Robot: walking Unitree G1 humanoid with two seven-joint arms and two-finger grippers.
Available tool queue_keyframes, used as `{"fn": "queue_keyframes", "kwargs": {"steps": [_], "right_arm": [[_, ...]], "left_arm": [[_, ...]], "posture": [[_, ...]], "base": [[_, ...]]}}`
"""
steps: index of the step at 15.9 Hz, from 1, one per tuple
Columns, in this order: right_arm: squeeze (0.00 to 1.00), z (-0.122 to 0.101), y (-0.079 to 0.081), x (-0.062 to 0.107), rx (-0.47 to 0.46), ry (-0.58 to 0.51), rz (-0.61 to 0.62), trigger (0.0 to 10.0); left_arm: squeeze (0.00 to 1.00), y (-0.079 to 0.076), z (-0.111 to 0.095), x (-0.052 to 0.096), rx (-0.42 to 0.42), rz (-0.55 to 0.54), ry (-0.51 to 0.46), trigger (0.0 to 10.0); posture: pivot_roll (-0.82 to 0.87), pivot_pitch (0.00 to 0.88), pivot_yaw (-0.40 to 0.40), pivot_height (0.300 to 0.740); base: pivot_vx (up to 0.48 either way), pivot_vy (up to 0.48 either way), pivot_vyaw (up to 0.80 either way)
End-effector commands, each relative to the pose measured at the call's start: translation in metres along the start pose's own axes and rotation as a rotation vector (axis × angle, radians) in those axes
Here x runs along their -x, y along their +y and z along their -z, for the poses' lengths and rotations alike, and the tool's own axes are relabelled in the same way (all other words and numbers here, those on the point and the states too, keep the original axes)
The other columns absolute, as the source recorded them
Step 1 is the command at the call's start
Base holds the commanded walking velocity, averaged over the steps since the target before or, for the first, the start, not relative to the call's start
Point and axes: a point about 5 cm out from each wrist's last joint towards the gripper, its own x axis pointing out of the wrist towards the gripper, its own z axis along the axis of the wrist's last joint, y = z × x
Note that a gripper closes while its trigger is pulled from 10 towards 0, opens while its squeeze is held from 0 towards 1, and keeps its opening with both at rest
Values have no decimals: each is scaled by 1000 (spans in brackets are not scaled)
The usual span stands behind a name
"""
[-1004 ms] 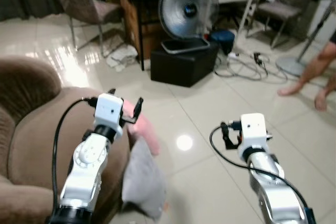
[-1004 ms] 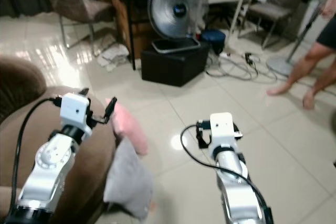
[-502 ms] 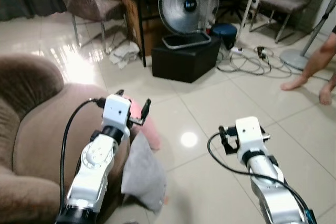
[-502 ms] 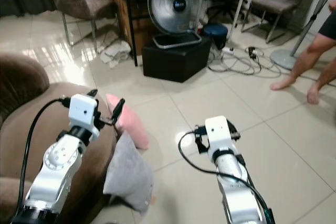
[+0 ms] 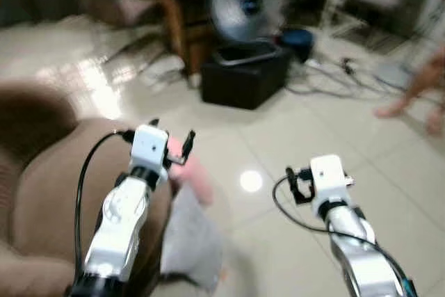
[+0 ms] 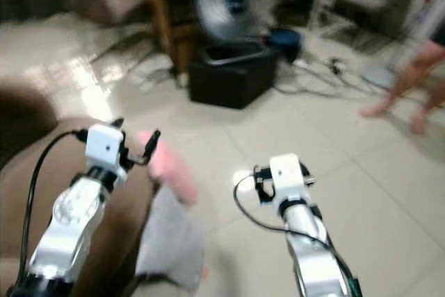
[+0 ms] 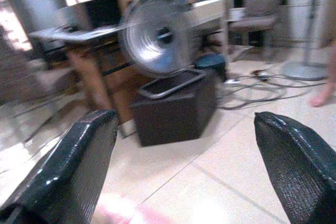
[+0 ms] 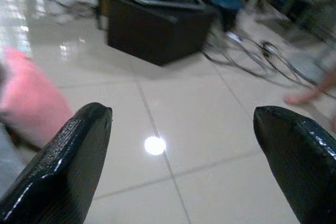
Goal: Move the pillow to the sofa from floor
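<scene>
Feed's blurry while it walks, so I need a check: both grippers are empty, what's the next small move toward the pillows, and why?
Probably lower the open left gripper toward the pink pillow just beyond its fingertips. That pillow lies on the tiled floor against the brown sofa, with a grey pillow nearer beside it. The right gripper, also open, hovers over bare tile, farther off.

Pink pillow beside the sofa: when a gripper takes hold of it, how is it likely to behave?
The pink pillow looks plump and rounded, so it is probably soft and would dent under the fingers. It likely weighs little for its bulk. Gripped at one edge it may sag, much as the grey pillow beside it slumps against the sofa. Both grippers, left and right, are open, holding nothing.
</scene>
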Motion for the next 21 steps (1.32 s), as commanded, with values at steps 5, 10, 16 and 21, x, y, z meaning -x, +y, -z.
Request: {"fn": "queue_keyframes", "kwargs": {"steps": [5, 10, 16, 21], "right_arm": [[0, -4, 1, 0, -8, -18, -11, 10000], [0, -3, 3, 1, -12, -20, -13, 10000], [0, -10, 4, 4, 2, -79, -20, 10000], [0, -33, 2, 10, -37, -305, -7, 10000]], "left_arm": [[0, 0, 3, 2, -2, 7, 17, 10000], [0, -2, 5, 0, 10, 11, 28, 10000], [0, -4, 9, 2, 25, 24, 56, 10000], [0, -3, 9, 2, 25, 22, 52, 10000]], "posture": [[-48, 0, 14, 740], [-53, 0, 17, 705], [-53, 0, 19, 640], [-50, 5, 17, 610]], "base": [[0, 0, -101], [0, 0, 0], [0, 0, 0], [0, 0, 0]]}}
